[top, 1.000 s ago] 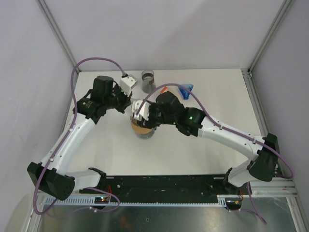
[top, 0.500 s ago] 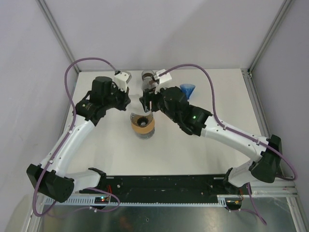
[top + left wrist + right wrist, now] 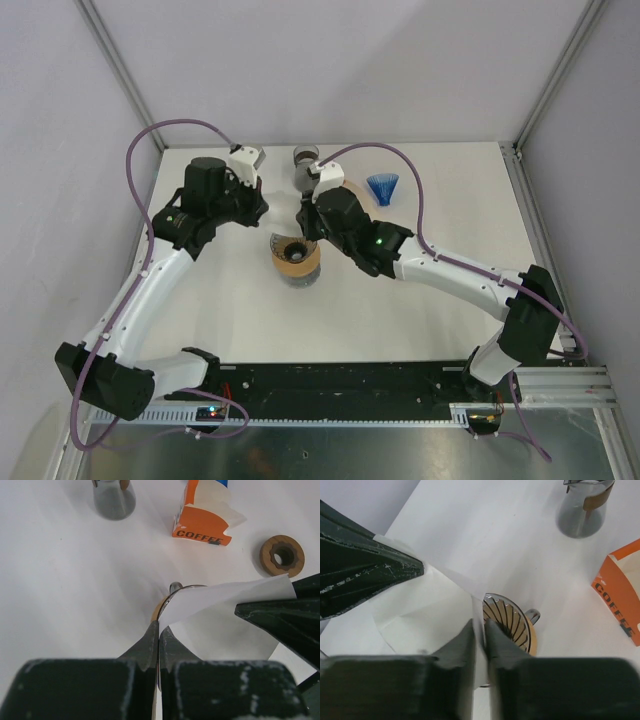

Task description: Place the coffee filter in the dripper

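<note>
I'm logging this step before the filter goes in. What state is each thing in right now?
coffee filter: lifted, partly opened, not yet in the dripper
dripper: upright, empty
left gripper: shut on the coffee filter's edge
right gripper: shut on the coffee filter's other edge
carafe: upright
coffee box: open, white paper showing
wooden ring: lying flat

Robotics laboratory test cell: white worktop [image 3: 230, 310] enclosed by plain pale panels [image 3: 330, 70] on aluminium frame posts [image 3: 118, 65]; cabled left arm [image 3: 150, 285] and right arm [image 3: 450, 275] bolted to a black mounting rail [image 3: 340, 385].
</note>
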Available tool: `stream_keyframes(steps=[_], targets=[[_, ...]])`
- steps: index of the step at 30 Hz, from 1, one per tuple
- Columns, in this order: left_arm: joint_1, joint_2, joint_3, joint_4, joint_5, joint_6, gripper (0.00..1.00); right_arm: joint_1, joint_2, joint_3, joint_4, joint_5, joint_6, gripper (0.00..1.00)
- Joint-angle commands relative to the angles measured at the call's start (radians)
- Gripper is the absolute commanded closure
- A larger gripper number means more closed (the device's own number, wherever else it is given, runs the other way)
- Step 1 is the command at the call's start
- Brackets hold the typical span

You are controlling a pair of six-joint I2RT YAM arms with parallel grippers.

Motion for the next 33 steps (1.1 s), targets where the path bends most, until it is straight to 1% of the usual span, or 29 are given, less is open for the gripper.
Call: stream_keyframes(steps=[1, 3, 5, 8, 9, 11, 13, 16, 20, 25, 27, 30, 31, 33], targets=[[0.012, -0.034, -0.026, 0.025, 0.072, -0.003, 1.0, -0.024, -0.003, 0.0, 0.017, -0.024, 0.014, 0.94], [0.013, -0.037, -0.04, 0.025, 0.092, -0.001, 0.98, -0.038, 0.0, -0.001, 0.005, -0.06, 0.015, 0.98], [0.018, -0.037, -0.05, 0.024, 0.103, 0.013, 0.87, -0.057, 0.002, -0.001, -0.014, -0.109, 0.021, 1.0], [0.03, -0.038, -0.048, 0.024, 0.108, 0.031, 0.67, -0.082, 0.005, 0.016, -0.07, -0.18, 0.026, 1.0], [0.034, -0.038, -0.044, 0.023, 0.109, 0.034, 0.6, -0.087, 0.012, 0.03, -0.115, -0.201, 0.026, 1.0], [0.038, -0.037, -0.038, 0.019, 0.116, 0.046, 0.51, -0.096, 0.037, 0.081, -0.205, -0.248, 0.016, 1.0], [0.039, -0.033, -0.036, 0.019, 0.128, 0.05, 0.47, -0.1, 0.074, 0.143, -0.296, -0.298, 0.0, 1.0], [0.039, -0.022, -0.042, 0.017, 0.146, 0.046, 0.44, -0.102, 0.13, 0.225, -0.394, -0.377, -0.02, 1.0], [0.039, -0.006, -0.062, 0.019, 0.159, 0.049, 0.45, -0.103, 0.19, 0.29, -0.454, -0.431, -0.034, 1.0], [0.04, 0.009, -0.094, 0.02, 0.165, 0.067, 0.56, -0.105, 0.235, 0.354, -0.515, -0.428, -0.054, 1.0], [0.04, 0.018, -0.104, 0.019, 0.163, 0.075, 0.64, -0.107, 0.25, 0.375, -0.539, -0.416, -0.062, 1.0], [0.041, 0.038, -0.11, 0.021, 0.162, 0.085, 0.82, -0.111, 0.272, 0.397, -0.561, -0.401, -0.071, 1.0], [0.042, 0.046, -0.11, 0.022, 0.161, 0.088, 0.86, -0.112, 0.278, 0.401, -0.56, -0.398, -0.073, 1.0], [0.043, 0.062, -0.112, 0.023, 0.153, 0.093, 0.91, -0.115, 0.29, 0.407, -0.553, -0.385, -0.075, 1.0]])
